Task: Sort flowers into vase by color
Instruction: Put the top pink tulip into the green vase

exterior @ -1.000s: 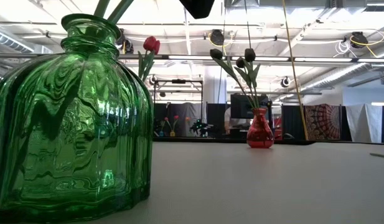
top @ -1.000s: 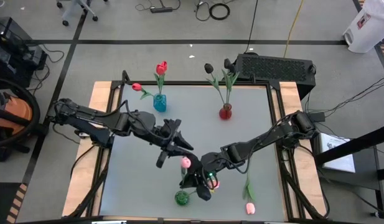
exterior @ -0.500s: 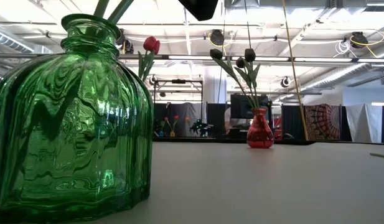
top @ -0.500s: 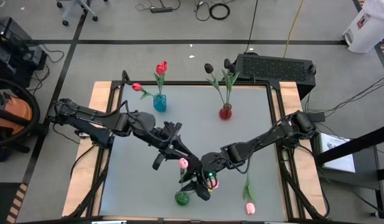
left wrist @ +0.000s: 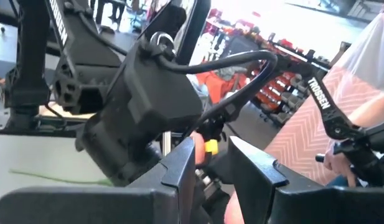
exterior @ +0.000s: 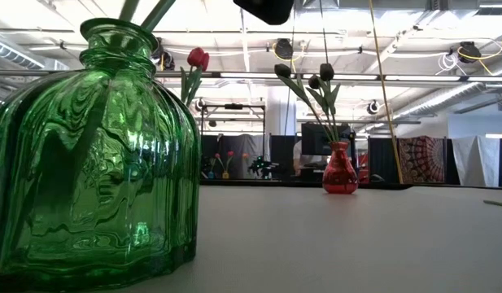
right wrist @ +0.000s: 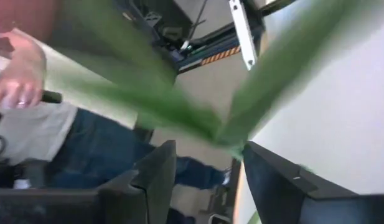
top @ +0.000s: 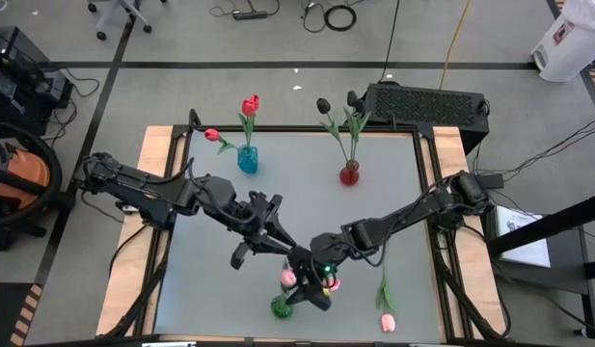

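Above the green vase [top: 282, 307] at the desk's near edge, the right gripper [top: 309, 289] has its jaws parted around a pink tulip [top: 288, 278], stem upright into the neck. The left gripper [top: 278, 236], nearby, looks half-open and empty. I count three vases, three pink heads, two red, and three black for sure.

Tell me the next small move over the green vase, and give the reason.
Probably lift the right gripper clear. Its jaws stand open around the green stem, and the pink tulip already stands in the green vase, with the left gripper close beside it.
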You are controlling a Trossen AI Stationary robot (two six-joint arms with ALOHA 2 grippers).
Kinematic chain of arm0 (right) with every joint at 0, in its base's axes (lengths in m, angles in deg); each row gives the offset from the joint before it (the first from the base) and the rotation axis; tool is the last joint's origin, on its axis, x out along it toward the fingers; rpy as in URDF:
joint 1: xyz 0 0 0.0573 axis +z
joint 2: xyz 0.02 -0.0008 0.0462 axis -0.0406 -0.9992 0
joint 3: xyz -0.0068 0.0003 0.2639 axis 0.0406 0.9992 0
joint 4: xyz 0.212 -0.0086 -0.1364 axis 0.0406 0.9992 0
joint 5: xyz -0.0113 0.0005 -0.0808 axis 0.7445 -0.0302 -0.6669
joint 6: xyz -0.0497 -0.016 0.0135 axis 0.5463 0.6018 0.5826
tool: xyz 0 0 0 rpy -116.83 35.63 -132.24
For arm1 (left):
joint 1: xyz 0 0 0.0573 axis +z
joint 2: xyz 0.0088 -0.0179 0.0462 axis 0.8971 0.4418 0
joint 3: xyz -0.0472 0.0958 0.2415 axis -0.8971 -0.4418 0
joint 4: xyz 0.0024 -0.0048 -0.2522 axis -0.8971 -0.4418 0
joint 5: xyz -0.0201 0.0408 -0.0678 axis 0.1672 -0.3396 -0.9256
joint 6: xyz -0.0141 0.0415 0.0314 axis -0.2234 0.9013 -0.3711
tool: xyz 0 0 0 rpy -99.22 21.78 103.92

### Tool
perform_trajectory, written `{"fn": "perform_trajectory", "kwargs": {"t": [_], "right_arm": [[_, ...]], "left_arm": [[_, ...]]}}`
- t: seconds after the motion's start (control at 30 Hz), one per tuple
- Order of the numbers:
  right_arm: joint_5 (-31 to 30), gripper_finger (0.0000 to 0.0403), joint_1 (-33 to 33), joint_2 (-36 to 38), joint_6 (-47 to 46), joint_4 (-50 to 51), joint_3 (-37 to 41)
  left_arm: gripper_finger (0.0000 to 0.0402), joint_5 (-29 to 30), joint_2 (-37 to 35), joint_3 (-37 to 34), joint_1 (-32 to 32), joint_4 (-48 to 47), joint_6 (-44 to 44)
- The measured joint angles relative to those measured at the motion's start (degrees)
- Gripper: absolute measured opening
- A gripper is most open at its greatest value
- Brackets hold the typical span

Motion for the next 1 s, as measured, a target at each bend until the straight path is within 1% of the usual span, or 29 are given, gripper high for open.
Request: {"fn": "perform_trajectory", "kwargs": {"t": [0.17,0.33,0.57,1.0], "right_arm": [[4.6,0.0181,-1.0,0.0,-3.8,-0.3,0.0],[8.7,0.0181,-1.8,0.0,-4.1,0.0,0.0],[12.8,0.0181,-2.7,0.0,-5.2,1.9,0.0],[12.7,0.0180,-3.4,3.1,-4.8,3.1,0.0]], "left_arm": [[0.0102,0.2,0.0,0.0,-0.3,0.9,0.0],[0.0102,0.3,0.0,0.0,-0.3,0.8,-0.5],[0.0102,0.5,0.0,0.0,-0.3,0.7,-1.5],[0.0102,0.5,0.0,0.0,-0.3,0.1,-1.5]]}}
